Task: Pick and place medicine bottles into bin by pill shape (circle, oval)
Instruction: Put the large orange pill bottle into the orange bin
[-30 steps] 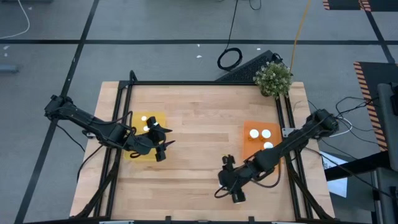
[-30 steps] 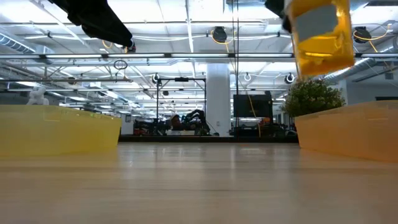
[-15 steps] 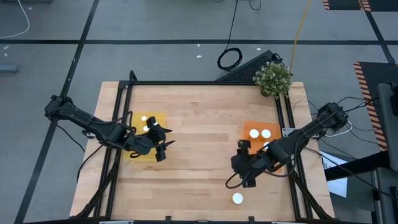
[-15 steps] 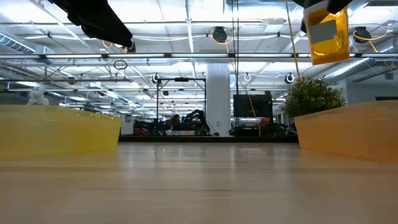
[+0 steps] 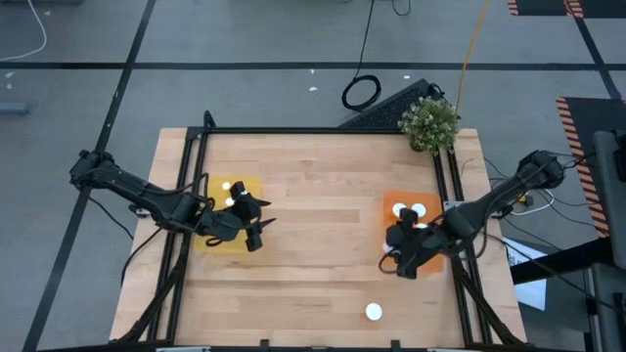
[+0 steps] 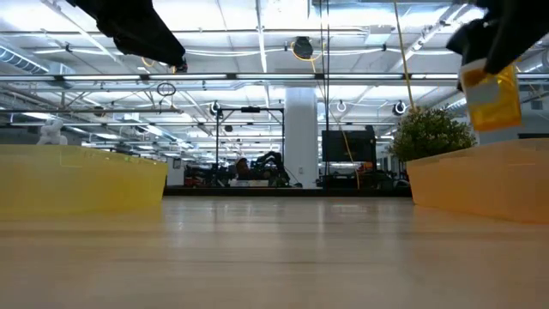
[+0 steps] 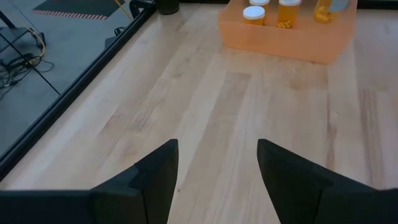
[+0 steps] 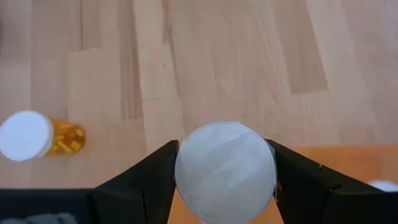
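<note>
Bottle (image 8: pixel 225 171) clamped between the two dark fingers (image 8: pixel 146 180) of the right gripper (image 5: pixel 409 244), white cap facing the wrist camera, amber body and pale label visible in the low view (image 6: pixel 491 93). Held in the air at the near-left edge of the orange bin (image 5: pixel 391 229) on the table's right side, well clear of the wooden table (image 5: pixel 313 225). Inside that orange bin, three white-capped bottles (image 5: pixel 400 209) standing in the middle and toward the far end. One more bottle (image 5: pixel 373 312) standing alone on the bare wood near the front edge of the table, below and left of the right gripper; seen in the right wrist view lying off to the side with yellow pills showing through the amber wall (image 8: pixel 38 135).

Left gripper (image 5: pixel 252 223) waiting over the right edge of the yellow bin (image 5: pixel 217 241) on the table's left side, fingers (image 7: pixel 152 180) part open and holding nothing. Two white caps (image 5: pixel 226 187) in the yellow bin behind it. Potted plant (image 5: pixel 429 122) at the far right corner of the table.
</note>
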Controlling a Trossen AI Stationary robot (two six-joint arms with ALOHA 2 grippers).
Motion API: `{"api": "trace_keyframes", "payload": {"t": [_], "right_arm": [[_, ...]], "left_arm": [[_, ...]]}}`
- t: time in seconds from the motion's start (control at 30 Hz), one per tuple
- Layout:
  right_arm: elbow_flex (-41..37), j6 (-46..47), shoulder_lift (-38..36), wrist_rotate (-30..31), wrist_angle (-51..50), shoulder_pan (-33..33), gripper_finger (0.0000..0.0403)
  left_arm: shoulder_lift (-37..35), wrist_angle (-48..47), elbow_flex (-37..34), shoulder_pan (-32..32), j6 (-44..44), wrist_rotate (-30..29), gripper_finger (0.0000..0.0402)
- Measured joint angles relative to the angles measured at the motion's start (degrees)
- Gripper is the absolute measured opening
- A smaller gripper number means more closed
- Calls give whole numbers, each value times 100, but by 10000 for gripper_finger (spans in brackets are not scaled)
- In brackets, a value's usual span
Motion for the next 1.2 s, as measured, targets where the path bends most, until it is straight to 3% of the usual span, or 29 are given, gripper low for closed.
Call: {"api": "trace_keyframes", "payload": {"t": [0.2,0.43,0.7,1.2], "right_arm": [[-1104,410,-787,33,598,-16,217],[-1914,595,-1065,134,871,-219,217],[-2227,558,-1041,123,1225,-278,222],[-2393,645,-1053,-15,1170,-280,281]], "left_arm": [[0,5,0,16,-6,-7,223],[0,5,0,16,-7,-7,223],[0,7,0,16,-16,-11,223],[0,7,0,18,-34,-11,223]]}}
